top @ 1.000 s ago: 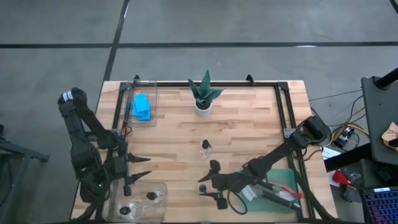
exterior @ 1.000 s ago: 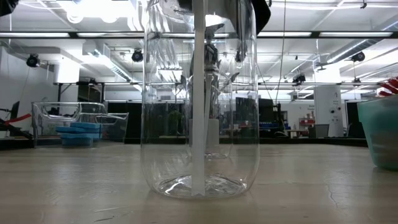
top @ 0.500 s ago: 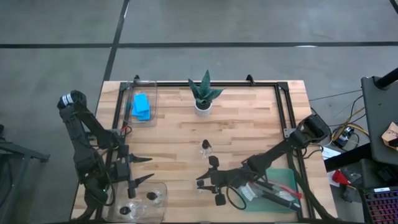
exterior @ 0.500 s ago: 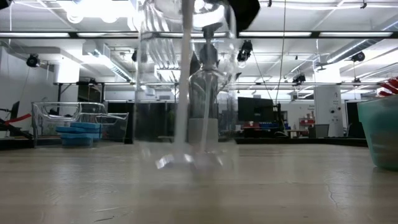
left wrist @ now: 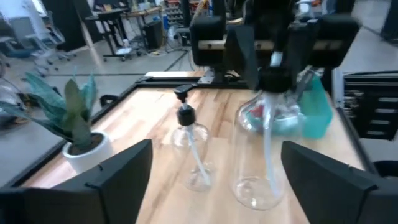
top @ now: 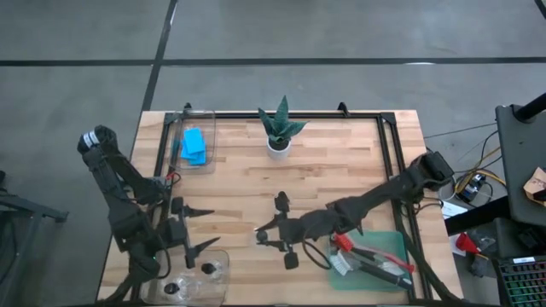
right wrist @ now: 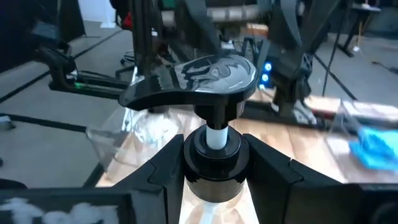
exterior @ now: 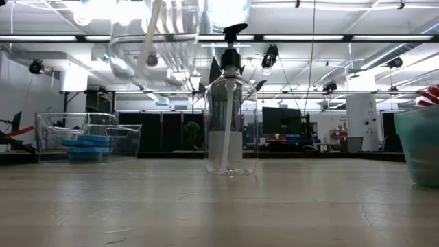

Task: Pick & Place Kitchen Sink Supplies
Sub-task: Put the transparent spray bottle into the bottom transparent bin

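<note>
My right gripper (top: 275, 243) reaches in from the table's right and is shut on a clear pump bottle (left wrist: 264, 155) with a black pump head (right wrist: 199, 78). That bottle shows at the top of the low view (exterior: 171, 27). A second clear pump bottle (top: 281, 203) stands on its base mid-table (exterior: 230, 116). My left gripper (top: 202, 230) is open at the near left, its fingers pointing toward both bottles. Blue sponges (top: 194, 145) lie in a clear bin at the far left. Red-handled brushes (top: 380, 263) lie in the green tray. My right gripper pinches the bottle's black collar (right wrist: 214, 163), just under the pump head, with one finger (right wrist: 155, 177) on each side. The fingers come roughly level from the table's right. The bottle hangs below them, lifted clear of the table and slightly tilted.
A clear bin (top: 223, 256) with small bottles sits at the near left, just nearer than my left gripper. A potted plant (top: 280, 128) stands at the far middle. The green tray (top: 401, 243) is at the near right. A black frame (top: 388, 141) borders the table.
My right gripper, now shut on the bottle, has moved toward the table's left and up. The bottle has risen off the table and out of the low view's middle, uncovering the standing bottle behind it. My left gripper has shifted slightly toward the right.
</note>
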Robot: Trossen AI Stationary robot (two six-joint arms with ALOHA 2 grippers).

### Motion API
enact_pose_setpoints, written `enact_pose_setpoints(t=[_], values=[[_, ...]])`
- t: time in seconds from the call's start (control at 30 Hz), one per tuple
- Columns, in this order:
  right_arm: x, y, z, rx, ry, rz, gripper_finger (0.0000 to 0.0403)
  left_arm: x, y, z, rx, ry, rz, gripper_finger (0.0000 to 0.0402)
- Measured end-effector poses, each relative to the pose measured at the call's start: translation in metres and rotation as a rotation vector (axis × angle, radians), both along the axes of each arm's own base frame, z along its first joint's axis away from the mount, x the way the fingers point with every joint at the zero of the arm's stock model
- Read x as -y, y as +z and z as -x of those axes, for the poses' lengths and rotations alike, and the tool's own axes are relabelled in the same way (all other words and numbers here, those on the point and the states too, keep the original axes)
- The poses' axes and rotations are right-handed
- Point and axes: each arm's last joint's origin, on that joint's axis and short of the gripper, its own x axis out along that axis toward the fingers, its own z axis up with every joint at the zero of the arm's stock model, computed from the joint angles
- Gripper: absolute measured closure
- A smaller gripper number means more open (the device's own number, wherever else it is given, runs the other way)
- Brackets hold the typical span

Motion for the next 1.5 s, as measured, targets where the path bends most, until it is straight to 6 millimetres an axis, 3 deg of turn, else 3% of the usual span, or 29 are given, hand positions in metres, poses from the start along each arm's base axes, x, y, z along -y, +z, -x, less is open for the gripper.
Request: enact_pose_setpoints(t=[0.17,0.3,0.43,0.67,0.87,1.0,1.23,1.5], values=[[0.012,0.025,-0.011,0.032,0.028,-0.011,0.0265,-0.002,0.002,-0.004,0.009,0.024,-0.013,0.0034],[0.024,0.028,-0.015,-0.041,0.007,-0.041,0.0267,-0.004,0.004,-0.008,0.017,0.039,-0.001,0.0032],[0.029,0.009,-0.013,-0.109,-0.013,-0.059,0.0268,-0.005,0.004,-0.013,0.006,0.027,0.027,0.0032],[0.026,-0.027,-0.011,-0.072,0.007,-0.199,0.0266,-0.004,0.003,-0.014,0.006,0.026,0.025,0.0032],[0.026,-0.052,-0.007,-0.125,0.012,-0.165,0.0263,-0.005,0.004,-0.016,0.007,0.035,0.021,0.0032],[0.018,-0.061,-0.005,-0.057,0.049,-0.134,0.0263,-0.006,0.004,-0.018,0.007,0.040,0.022,0.0032],[0.018,-0.075,-0.005,-0.092,0.049,-0.118,0.0262,-0.006,0.004,-0.019,0.001,0.031,0.018,0.0032],[0.011,-0.076,-0.007,-0.090,0.074,-0.096,0.0240,-0.005,0.004,-0.020,-0.009,0.010,0.034,0.0032]])
